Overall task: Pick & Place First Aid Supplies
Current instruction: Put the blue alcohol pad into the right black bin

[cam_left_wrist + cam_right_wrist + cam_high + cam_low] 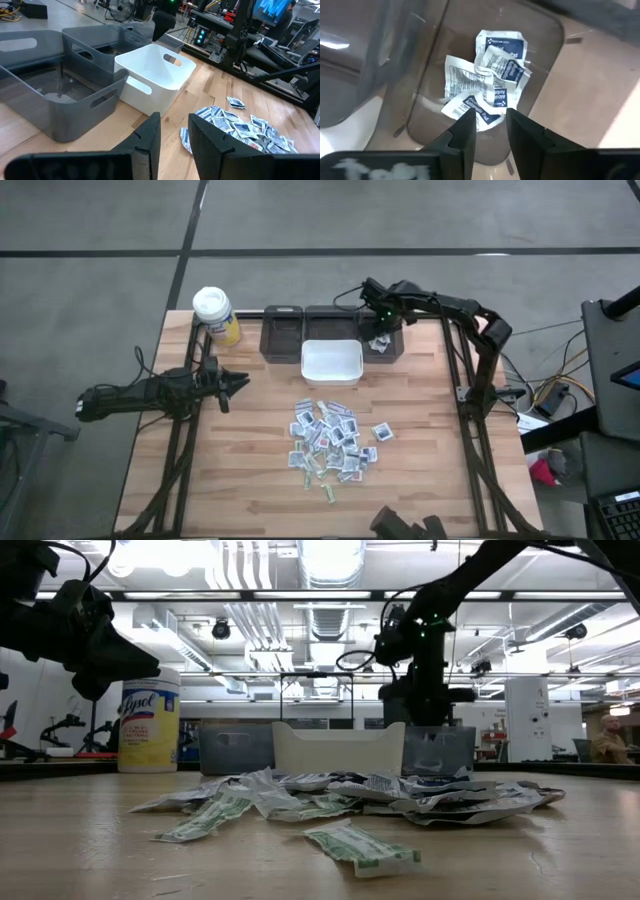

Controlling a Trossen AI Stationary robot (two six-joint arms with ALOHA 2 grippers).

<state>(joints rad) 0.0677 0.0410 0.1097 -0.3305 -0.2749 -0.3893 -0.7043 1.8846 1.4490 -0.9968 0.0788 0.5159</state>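
Right wrist view: right gripper (487,125) open, empty, above packets (490,82) in grey bin (547,60). Risk: descending fingers snag packet, dragging it out.

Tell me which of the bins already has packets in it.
The grey bin on the right of the row, under the right gripper. Packets lie on its floor; the white bin and the other grey bins look empty.
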